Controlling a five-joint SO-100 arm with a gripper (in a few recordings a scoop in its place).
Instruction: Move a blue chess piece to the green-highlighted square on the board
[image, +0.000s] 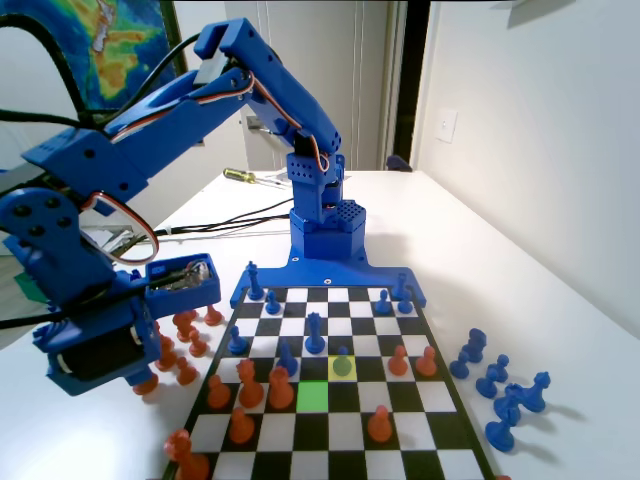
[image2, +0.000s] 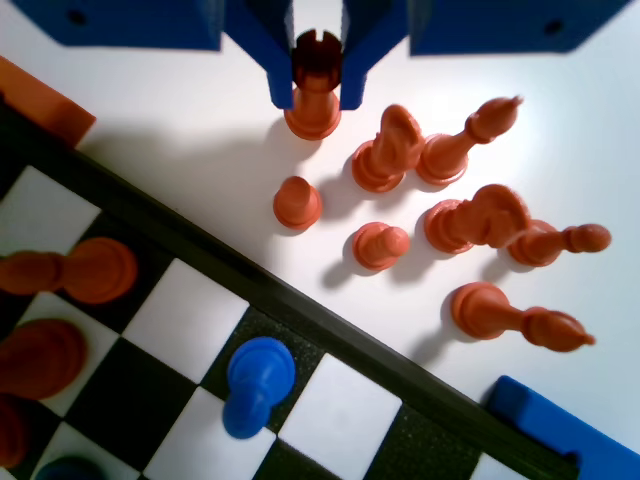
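Blue plastic dominates the scene: the blue arm (image: 270, 90) leans out past the left edge of the board (image: 300, 283) in the fixed view, its head low over the table beside that edge. The gripper (image2: 312, 95) is narrow, its jaws close on both sides of the crown of an orange rook (image2: 312, 110), which it appears to hold upright with its base on the table just off the board.

A cluster of orange pieces (image2: 470, 215) lies and stands just beside the rook, off the board. That is the first hazard: jaws that drag on release, or a lift that is not straight, could tip the rook into its nearest neighbours.

The blue chess piece (image: 343, 362) stands untouched on the yellow-tinted square (image: 343, 368) near the board's middle. The green-highlighted square (image: 312, 396) lies empty, diagonally adjacent on the near-left side, so the task's move looks not yet begun.

The second hazard is the return across the board. A tall orange piece (image: 281, 388) stands just left of the green square and a blue piece (image: 315, 332) stands just behind it — a low sweep could knock either, or the jaws could close on the wrong blue piece.
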